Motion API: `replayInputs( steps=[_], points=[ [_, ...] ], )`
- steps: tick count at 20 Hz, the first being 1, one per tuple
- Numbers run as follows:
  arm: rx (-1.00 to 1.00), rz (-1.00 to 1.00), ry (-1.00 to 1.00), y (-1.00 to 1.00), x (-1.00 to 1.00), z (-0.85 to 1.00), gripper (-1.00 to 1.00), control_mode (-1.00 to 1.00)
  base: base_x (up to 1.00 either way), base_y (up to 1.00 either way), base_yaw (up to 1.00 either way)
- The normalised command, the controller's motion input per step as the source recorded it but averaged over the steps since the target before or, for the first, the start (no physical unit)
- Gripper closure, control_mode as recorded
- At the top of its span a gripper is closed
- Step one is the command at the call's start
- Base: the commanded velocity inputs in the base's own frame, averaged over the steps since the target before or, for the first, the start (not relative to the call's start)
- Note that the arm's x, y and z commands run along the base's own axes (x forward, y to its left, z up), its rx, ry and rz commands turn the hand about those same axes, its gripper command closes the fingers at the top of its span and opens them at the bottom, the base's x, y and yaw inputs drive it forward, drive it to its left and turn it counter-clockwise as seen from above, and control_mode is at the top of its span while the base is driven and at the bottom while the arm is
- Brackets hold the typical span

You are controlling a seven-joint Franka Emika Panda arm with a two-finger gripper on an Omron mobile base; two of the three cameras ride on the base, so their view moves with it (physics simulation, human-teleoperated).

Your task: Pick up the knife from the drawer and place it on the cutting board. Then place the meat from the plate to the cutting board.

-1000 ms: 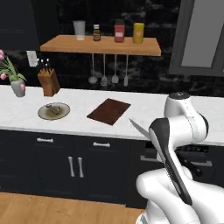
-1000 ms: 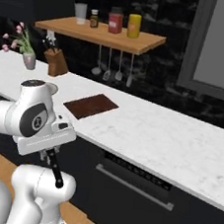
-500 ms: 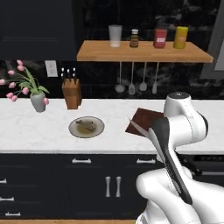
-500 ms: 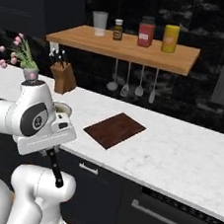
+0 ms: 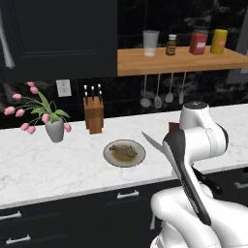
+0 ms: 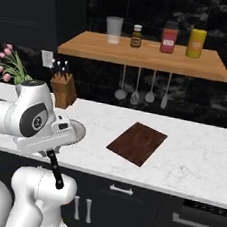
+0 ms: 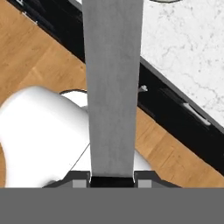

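The end effector (image 7: 111, 180) is clenched on the knife (image 7: 111, 87). In the hand view the flat grey blade runs straight up from between the two finger tips, over the wooden floor (image 7: 39, 52) and the dark cabinet fronts (image 7: 175, 109). In the left base view the blade tip projects to the left from behind the white forearm, above the near edge of the tabletop (image 5: 48, 164) and just right of the plate (image 5: 109, 154).

The plate lies on the tabletop toward its near edge, with the meat (image 5: 123, 151) resting on its centre. The pale curved edge at the top of the hand view is probably this plate's rim; too little is visible to confirm.

The cutting board (image 6: 137, 142) lies flat on the tabletop, right of the plate and apart from it, turned at an angle to the tabletop edge. Its surface is bare.

The knife block (image 5: 94, 114) stands upright at the far side, against the wall behind the plate. The flower vase (image 5: 55, 130) stands to its left. The wooden shelf (image 6: 143, 53) above carries four containers, and utensils (image 6: 143, 86) hang below it.
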Motion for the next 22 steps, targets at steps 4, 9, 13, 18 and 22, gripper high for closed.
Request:
replayInputs(
  steps=[4, 9, 13, 18, 22],
  points=[
    [0.00, 0.00, 0.00, 0.00, 0.00, 0.00, 1.00, 1.00, 0.34, 0.37, -0.33],
    [0.00, -0.03, 0.09, -0.05, 0.55, 0.00, 1.00, -1.00, 0.22, 0.04, -0.07],
    [0.02, 0.00, 0.21, -0.61, 1.00, -0.17, 1.00, -1.00, 0.00, 0.00, 0.00],
    [-0.01, 0.00, 0.21, -0.79, 0.99, -0.39, 1.00, -1.00, 0.00, 0.00, 0.00],
    [0.00, 0.00, 0.24, -0.93, 1.00, -0.42, 1.00, -1.00, 0.00, 0.00, 0.00]
  ],
)
